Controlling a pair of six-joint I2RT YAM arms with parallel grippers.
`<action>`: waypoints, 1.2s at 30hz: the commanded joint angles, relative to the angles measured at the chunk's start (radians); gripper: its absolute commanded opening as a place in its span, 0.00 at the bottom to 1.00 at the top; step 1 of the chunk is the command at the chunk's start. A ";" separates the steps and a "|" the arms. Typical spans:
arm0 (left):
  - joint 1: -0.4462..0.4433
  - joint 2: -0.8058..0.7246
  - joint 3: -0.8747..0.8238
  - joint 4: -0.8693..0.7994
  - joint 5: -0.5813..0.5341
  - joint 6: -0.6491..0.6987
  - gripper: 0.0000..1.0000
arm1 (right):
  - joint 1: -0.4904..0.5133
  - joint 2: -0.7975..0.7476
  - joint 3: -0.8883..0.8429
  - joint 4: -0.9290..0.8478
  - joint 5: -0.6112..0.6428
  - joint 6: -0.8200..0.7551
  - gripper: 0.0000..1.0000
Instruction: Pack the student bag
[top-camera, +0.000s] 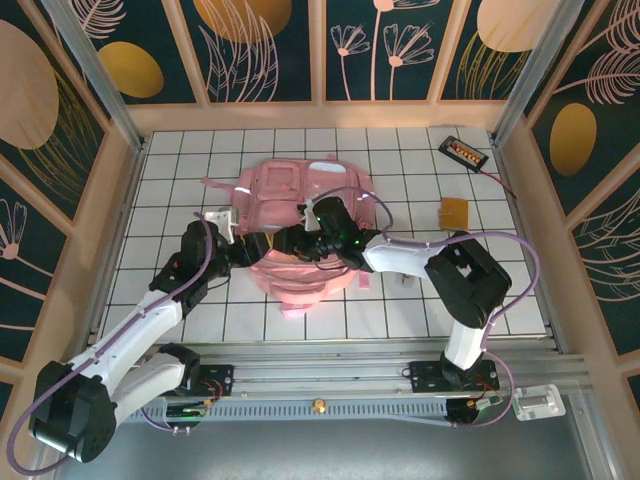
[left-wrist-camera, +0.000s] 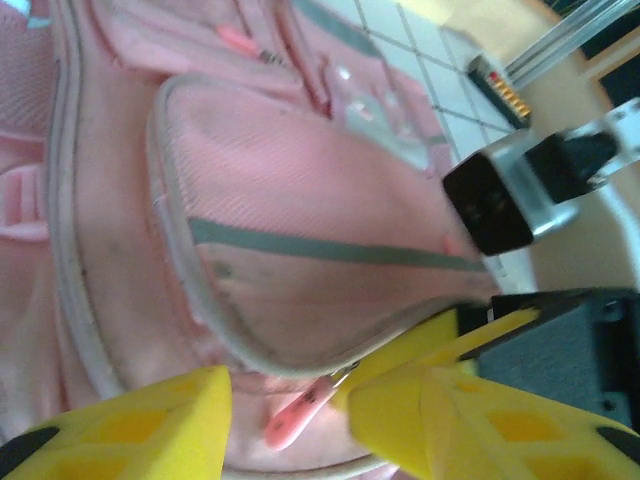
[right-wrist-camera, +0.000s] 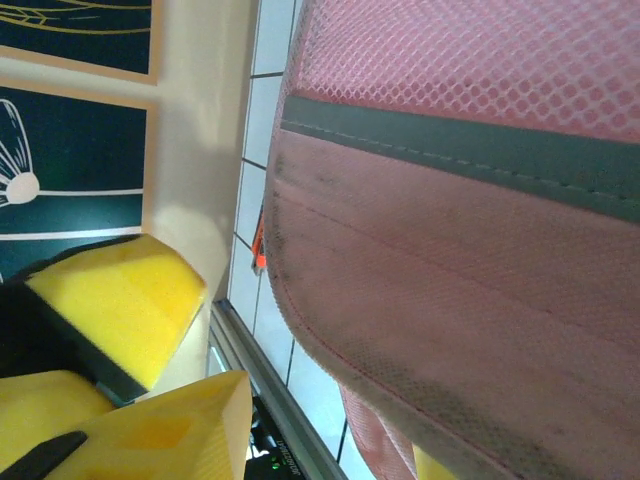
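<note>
The student bag (top-camera: 300, 205), a soft pink backpack with grey strips, lies in the middle of the white tiled table (top-camera: 180, 160). Both grippers meet over its near half. My left gripper (top-camera: 262, 246) is open. In the left wrist view, its yellow fingers (left-wrist-camera: 150, 425) stand apart on either side of a pink zipper pull (left-wrist-camera: 295, 418) under the front pocket's edge, without touching it. My right gripper (top-camera: 300, 240) is also open. One of its yellow fingers (right-wrist-camera: 160, 435) is clear of the bag (right-wrist-camera: 450, 250), and the other is mostly hidden behind the bag's edge.
A black device with orange marks (top-camera: 463, 152) and its cable lie at the back right. An orange-brown square (top-camera: 454, 212) lies right of the bag. Wooden walls ring the table.
</note>
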 joint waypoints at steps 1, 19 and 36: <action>-0.003 0.011 -0.011 -0.073 0.015 0.130 0.48 | -0.035 -0.018 -0.045 0.073 0.028 0.050 0.46; -0.066 0.229 0.168 -0.143 0.024 0.383 0.48 | -0.042 0.008 -0.036 0.144 -0.023 0.112 0.45; -0.069 0.242 0.127 -0.047 -0.050 0.415 0.45 | -0.043 0.027 -0.032 0.202 -0.047 0.181 0.45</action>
